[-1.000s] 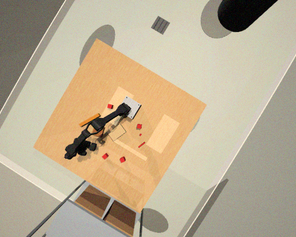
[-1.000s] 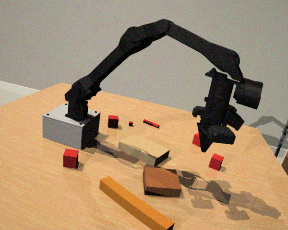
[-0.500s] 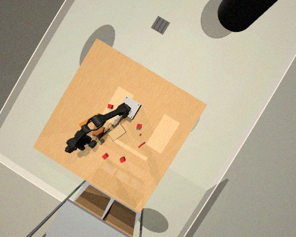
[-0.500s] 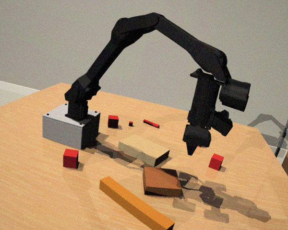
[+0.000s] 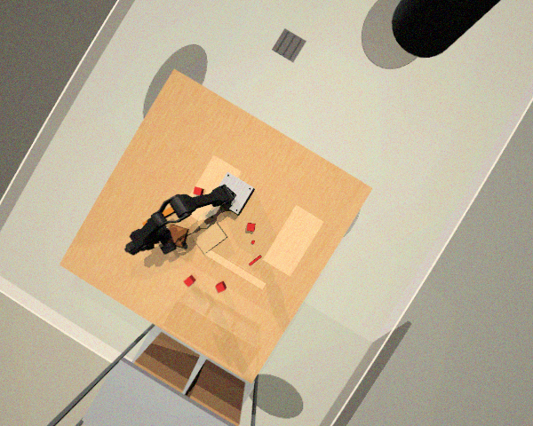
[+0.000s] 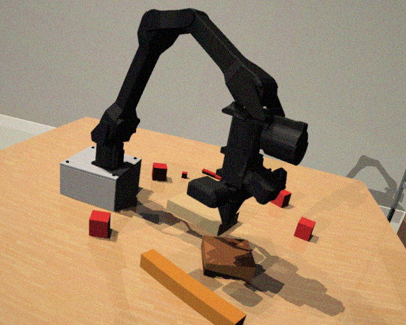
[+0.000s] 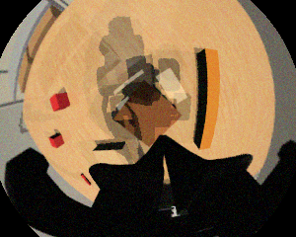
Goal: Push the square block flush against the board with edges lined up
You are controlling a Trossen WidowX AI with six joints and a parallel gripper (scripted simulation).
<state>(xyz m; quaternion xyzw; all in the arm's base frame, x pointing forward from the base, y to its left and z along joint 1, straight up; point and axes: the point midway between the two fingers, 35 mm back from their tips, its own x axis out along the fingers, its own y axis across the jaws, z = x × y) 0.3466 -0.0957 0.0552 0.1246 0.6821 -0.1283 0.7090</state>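
The brown square block (image 6: 227,256) lies flat on the wooden table, also in the wrist view (image 7: 148,115) and from above (image 5: 177,234). The long orange board (image 6: 193,290) lies in front of it to the left, apart from it by a small gap; it shows in the wrist view (image 7: 210,99) too. My gripper (image 6: 227,218) is shut and empty. It points down, low over the table, just above the block. In the overhead view the arm hides most of the board and the fingertips.
A pale tan flat block (image 6: 193,210) lies just behind the gripper. Red cubes (image 6: 99,223) (image 6: 304,228) (image 6: 281,198) (image 6: 159,171) and a thin red stick (image 6: 210,172) are scattered about. The grey arm base (image 6: 98,178) stands at the left.
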